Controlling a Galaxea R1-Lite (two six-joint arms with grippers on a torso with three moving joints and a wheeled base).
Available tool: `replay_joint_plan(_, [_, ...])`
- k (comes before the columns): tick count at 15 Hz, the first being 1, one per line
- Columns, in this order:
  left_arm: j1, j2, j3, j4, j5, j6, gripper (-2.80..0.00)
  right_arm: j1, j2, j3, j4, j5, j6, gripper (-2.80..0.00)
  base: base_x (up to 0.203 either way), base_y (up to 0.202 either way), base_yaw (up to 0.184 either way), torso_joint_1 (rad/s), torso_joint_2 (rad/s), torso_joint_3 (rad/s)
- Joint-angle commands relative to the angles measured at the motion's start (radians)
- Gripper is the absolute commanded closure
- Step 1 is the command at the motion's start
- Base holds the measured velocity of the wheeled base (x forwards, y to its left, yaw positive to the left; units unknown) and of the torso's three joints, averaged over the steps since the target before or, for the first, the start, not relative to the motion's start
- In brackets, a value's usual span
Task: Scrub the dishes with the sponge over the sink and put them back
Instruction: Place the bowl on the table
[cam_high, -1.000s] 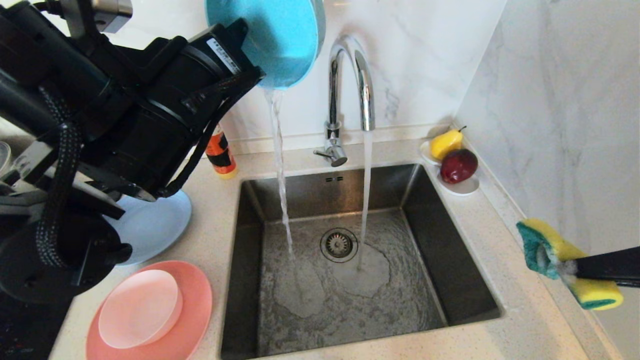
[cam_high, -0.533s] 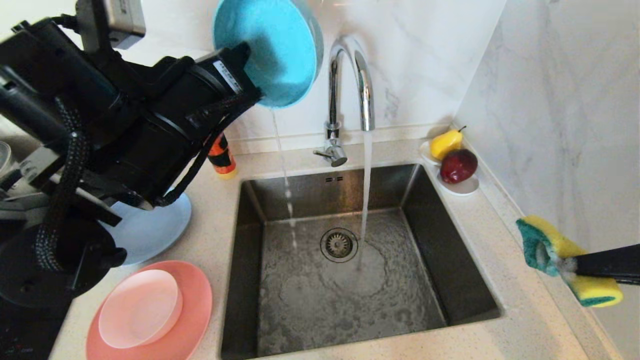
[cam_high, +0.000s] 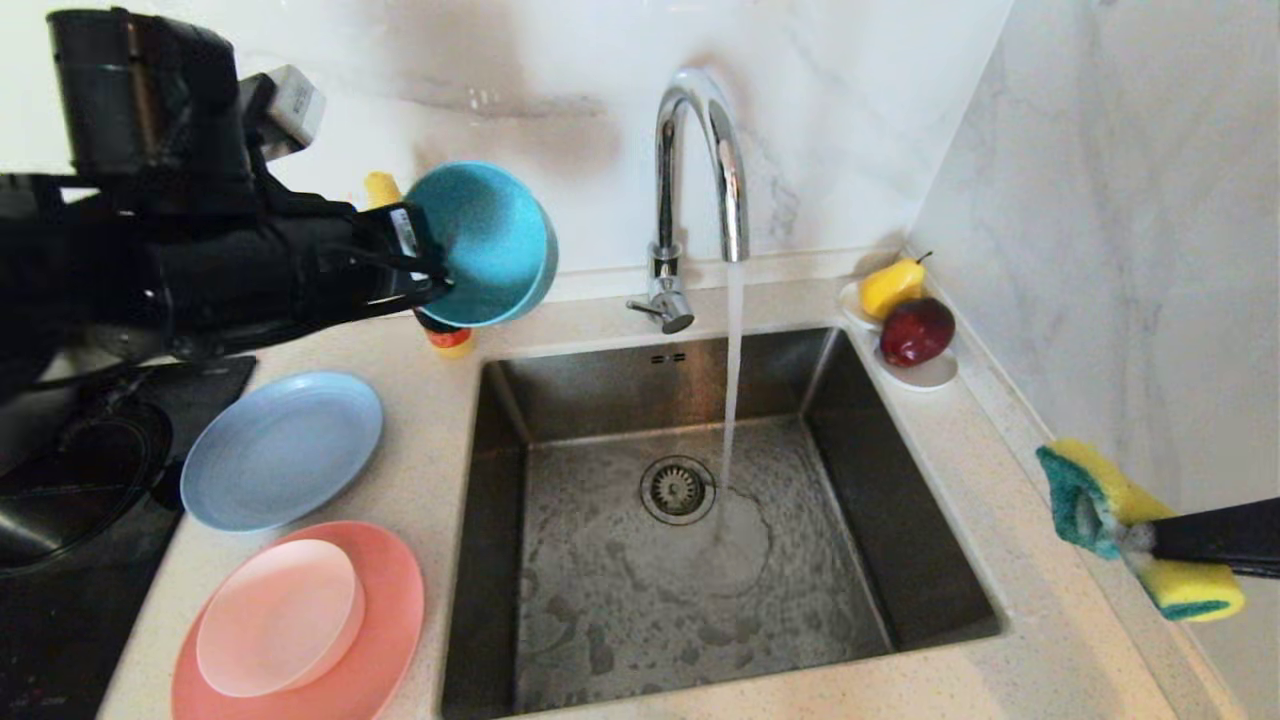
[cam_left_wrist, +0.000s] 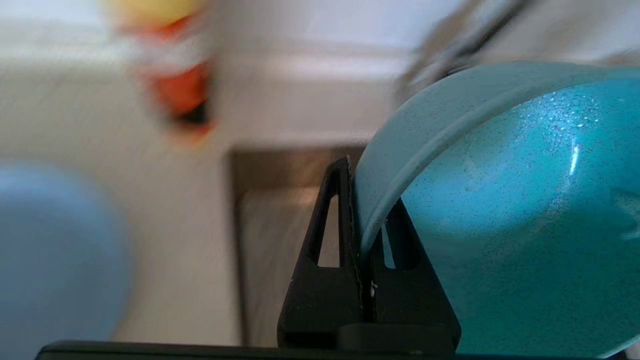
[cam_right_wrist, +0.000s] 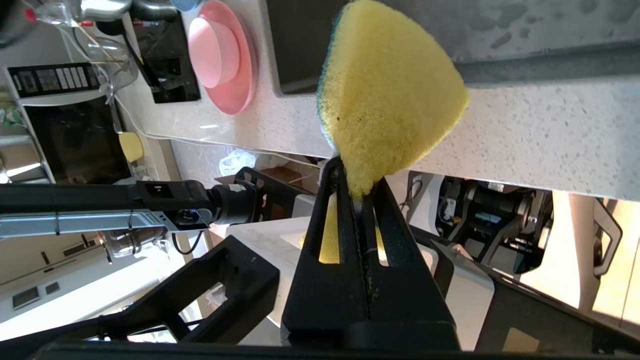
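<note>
Two hands, both clamped. Left hand (cam_high: 425, 280) pinches the teal bowl (cam_high: 485, 245) by its rim, tilted, above the surface at the sink's (cam_high: 905, 480) back-left corner. Right hand (cam_high: 1135, 540) squeezes the sponge (cam_high: 1100, 500) over the surface right of the sink. Grey-blue plate (cam_high: 280, 450) and stacked pink plates (cam_high: 300, 620) lie left. Faucet (cam_high: 700, 170) runs.

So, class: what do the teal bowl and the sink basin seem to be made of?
Teal bowl: probably matte plastic, with a speckled surface, a thin rim and a soft sheen on its wet inside.
Sink: looks like brushed stainless steel, grey with dull reflections.
</note>
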Motion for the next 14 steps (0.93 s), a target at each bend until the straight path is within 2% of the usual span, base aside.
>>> replay_joint_plan(1, [0.121, 0.029, -0.218, 0.516, -0.004, -0.141, 0.0, -0.003, 0.004, 0.009, 0.004, 0.003, 0.003, 0.0, 0.0, 0.0, 0.0, 0.0, 0.0, 0.0])
replay_joint_plan(3, [0.277, 0.046, -0.303, 0.659, -0.012, -0.225, 0.0, -0.013, 0.007, 0.014, 0.002, 0.003, 0.002, 0.0, 0.0, 0.0, 0.0, 0.0, 0.0, 0.0])
replay_joint_plan(5, [0.418, 0.054, -0.329, 0.705, -0.015, -0.286, 0.0, -0.021, 0.01, 0.022, 0.002, 0.003, -0.001, 0.0, 0.0, 0.0, 0.0, 0.0, 0.0, 0.0])
replay_joint_plan(8, [0.647, 0.086, -0.339, 0.716, -0.023, -0.371, 0.0, -0.021, 0.01, 0.032, 0.001, 0.001, -0.005, 0.0, 0.0, 0.0, 0.0, 0.0, 0.0, 0.0])
replay_joint_plan(10, [0.804, 0.127, -0.35, 0.704, -0.085, -0.421, 0.0, -0.021, 0.015, 0.032, -0.003, 0.003, -0.01, 0.0, 0.0, 0.0, 0.0, 0.0, 0.0, 0.0])
replay_joint_plan(12, [0.916, 0.186, -0.367, 0.694, -0.155, -0.465, 0.0, -0.021, 0.016, 0.032, -0.005, 0.003, -0.01, 0.0, 0.0, 0.0, 0.0, 0.0, 0.0, 0.0])
replay_joint_plan(14, [0.992, 0.253, -0.381, 0.69, -0.18, -0.479, 0.0, -0.021, 0.017, 0.034, -0.005, 0.003, -0.011, 0.0, 0.0, 0.0, 0.0, 0.0, 0.0, 0.0])
